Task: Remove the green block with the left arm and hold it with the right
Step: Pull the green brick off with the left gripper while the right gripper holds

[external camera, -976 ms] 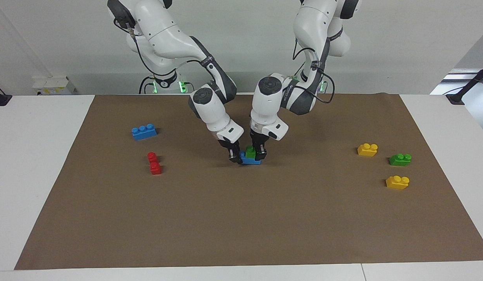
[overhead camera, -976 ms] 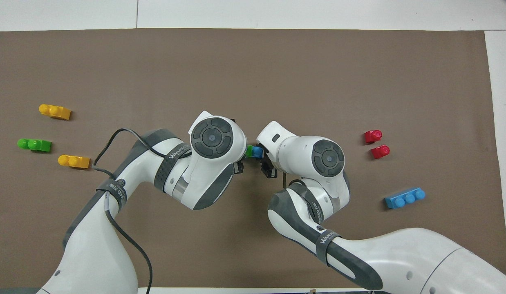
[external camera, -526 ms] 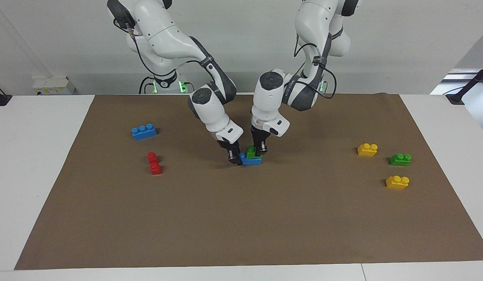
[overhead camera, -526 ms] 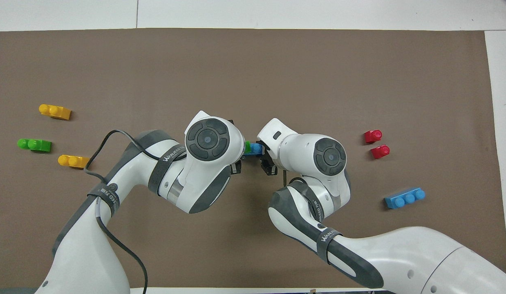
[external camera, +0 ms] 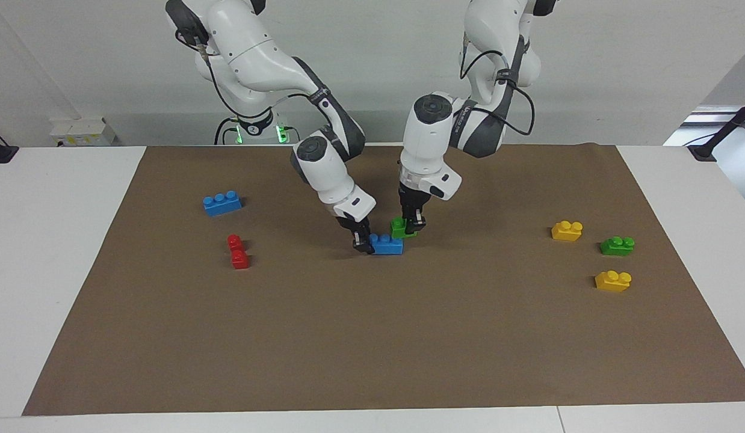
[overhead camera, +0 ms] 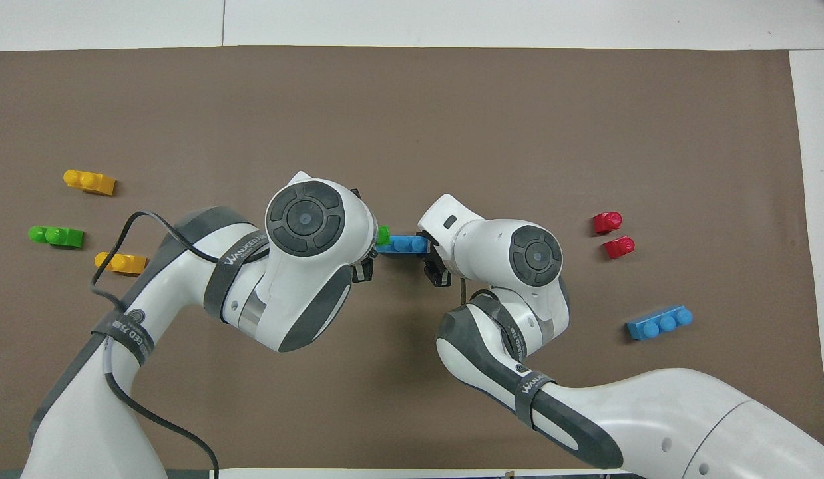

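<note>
Facing view:
- Left claw (external camera: 413,227) at frame centre, pinching green block (external camera: 400,228); block lifted clear of blue brick (external camera: 387,245), hanging just above and beside its end, slightly tilted.
- Right claw (external camera: 363,240) low at frame centre, fingers pressed on the end of the blue brick; brick flat on brown mat (external camera: 372,337) of the table (external camera: 53,252).
- Second blue brick (external camera: 222,203) centre-left of frame, two red blocks (external camera: 237,251) just below it.
- Centre-right of frame: yellow brick (external camera: 567,230), second green brick (external camera: 617,245), another yellow brick (external camera: 612,281), all apart from each other.

Overhead view:
- Green block (overhead camera: 383,234) only partly seen at frame centre, mostly hidden under left arm's wrist; left claw itself covered by wrist, can't tell its fingers here.
- Blue brick (overhead camera: 403,245) at frame centre between the two wrists, three studs showing, one end at right claw (overhead camera: 430,259).
- Right claw's dark fingers show at the brick's end; grip not readable from this angle.
- Second green brick (overhead camera: 55,235) at centre-left of frame, yellow bricks (overhead camera: 89,181) above and (overhead camera: 120,263) below it.
- Red blocks (overhead camera: 612,233) centre-right; second blue brick (overhead camera: 659,322) lower right.
</note>
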You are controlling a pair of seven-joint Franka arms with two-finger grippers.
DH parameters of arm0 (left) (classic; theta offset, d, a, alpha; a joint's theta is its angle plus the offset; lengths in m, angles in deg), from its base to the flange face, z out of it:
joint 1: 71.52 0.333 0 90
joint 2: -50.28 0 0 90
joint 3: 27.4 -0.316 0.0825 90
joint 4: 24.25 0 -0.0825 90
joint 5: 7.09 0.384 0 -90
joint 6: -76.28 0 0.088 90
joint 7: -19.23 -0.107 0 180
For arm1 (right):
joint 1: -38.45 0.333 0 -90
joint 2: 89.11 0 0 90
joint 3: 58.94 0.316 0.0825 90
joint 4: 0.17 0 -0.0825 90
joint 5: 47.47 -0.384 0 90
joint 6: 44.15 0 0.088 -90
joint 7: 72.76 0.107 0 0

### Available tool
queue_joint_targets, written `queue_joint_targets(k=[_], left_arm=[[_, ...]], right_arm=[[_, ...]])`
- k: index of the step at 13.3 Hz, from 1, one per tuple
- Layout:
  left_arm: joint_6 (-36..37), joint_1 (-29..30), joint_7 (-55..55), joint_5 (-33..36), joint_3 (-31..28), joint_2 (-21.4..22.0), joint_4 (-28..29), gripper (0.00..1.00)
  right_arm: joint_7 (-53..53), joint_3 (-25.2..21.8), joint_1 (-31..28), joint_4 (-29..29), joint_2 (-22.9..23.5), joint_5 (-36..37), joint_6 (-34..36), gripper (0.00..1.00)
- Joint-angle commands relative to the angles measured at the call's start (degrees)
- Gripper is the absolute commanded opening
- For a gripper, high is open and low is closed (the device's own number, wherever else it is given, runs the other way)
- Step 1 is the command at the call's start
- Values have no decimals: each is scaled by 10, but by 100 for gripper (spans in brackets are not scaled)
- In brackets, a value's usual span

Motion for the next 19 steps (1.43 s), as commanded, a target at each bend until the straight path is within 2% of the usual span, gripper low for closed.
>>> queue_joint_targets(k=[1,7,8,10,18,19], left_arm=[[32,29,-36,5,3,32,14,0],[50,76,-82,2,2,48,17,0],[52,86,-95,2,2,48,20,0],[52,111,-126,2,2,48,24,0],[44,231,-322,-19,2,49,42,0],[37,247,-348,-21,2,50,48,0]], right_arm=[[5,5,-5,1,5,8,-1,39],[6,5,-6,9,5,6,2,44],[7,5,-6,9,5,2,2,64],[18,5,-6,9,5,3,3,68],[27,6,-4,10,4,3,3,68],[28,6,-4,10,4,4,4,58]])
